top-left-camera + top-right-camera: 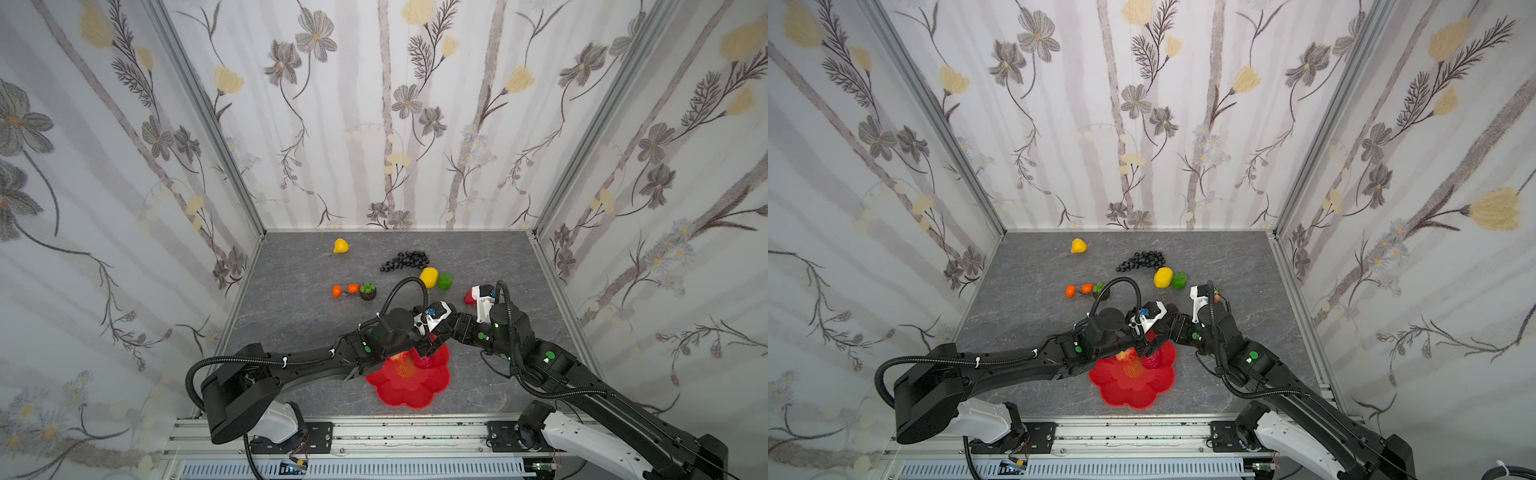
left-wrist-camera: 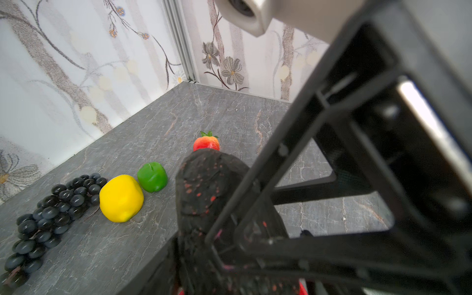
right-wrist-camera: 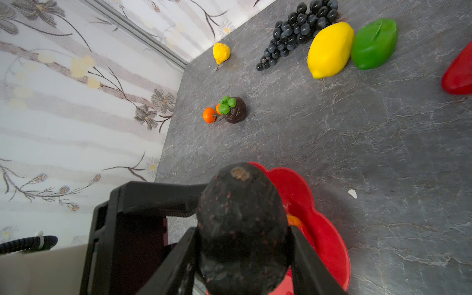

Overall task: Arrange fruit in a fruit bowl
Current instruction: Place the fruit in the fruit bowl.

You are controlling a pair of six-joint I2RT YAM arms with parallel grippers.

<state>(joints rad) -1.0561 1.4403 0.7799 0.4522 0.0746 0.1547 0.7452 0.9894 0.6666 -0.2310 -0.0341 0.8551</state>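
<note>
The black avocado (image 3: pixel 240 204), rough-skinned, flecked with red and with a pale stem scar at its tip, hangs above the far edge of the scalloped red fruit bowl (image 1: pixel 415 395). The right hand (image 3: pixel 242 229) clamps it, a finger on each side. The left hand (image 1: pixel 428 338) is close against it, but I cannot tell whether it grips.

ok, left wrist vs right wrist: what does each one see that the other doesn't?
Left wrist only: a pale camera housing on the other arm, and the strawberry's top, with its green leaves.
Right wrist only: the fruit bowl and its scalloped rim (left wrist catches just red slivers), yellow pear, tiny oranges, and the dark round fruit with green leaves beside them.
Both: black avocado close up, grapes, lemon, green fruit, grey table. The right wrist seems to crop the strawberry to a red edge.
</note>
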